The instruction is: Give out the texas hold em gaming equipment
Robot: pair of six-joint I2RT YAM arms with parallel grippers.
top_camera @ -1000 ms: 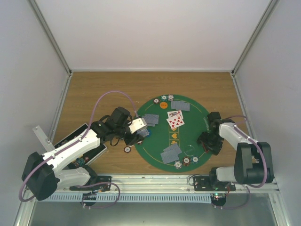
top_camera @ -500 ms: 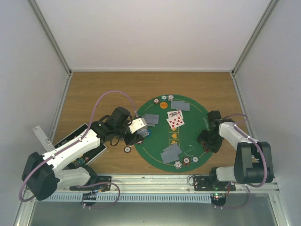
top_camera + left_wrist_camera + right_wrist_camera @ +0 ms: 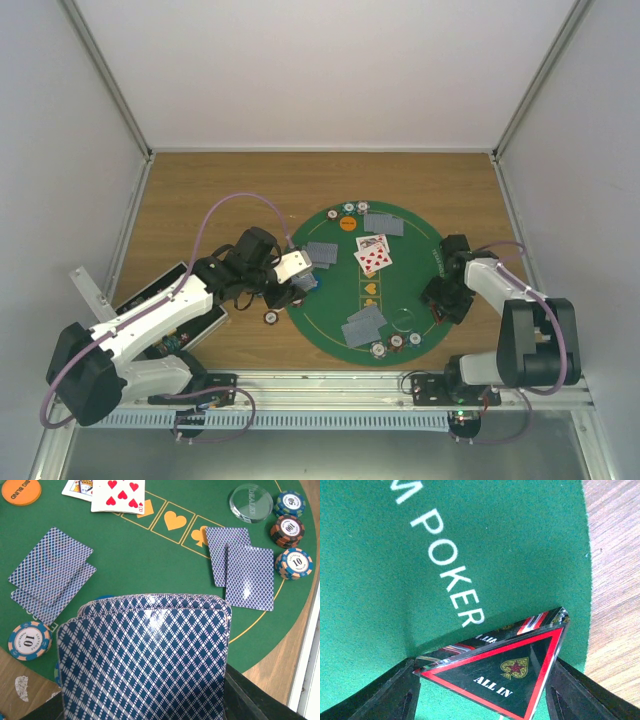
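Only the right arm has shifted a little since a second ago, at the right rim of the green mat (image 3: 410, 270); the left arm is staying in place. The right gripper (image 3: 447, 298) is grasping the red-black triangle marker (image 3: 505, 675). Its fingers are pressing on two sides of it, and the marker is sitting tilted near the mat's edge, beside the word POKER. The left gripper (image 3: 300, 275) is staying clenched on a pack of cards (image 3: 145, 660), backs up, over the mat's left edge. Beyond the pack, a pair of face-down cards (image 3: 245, 570), a clear disc (image 3: 251, 502) and three chips (image 3: 287, 530) are lying on the mat.
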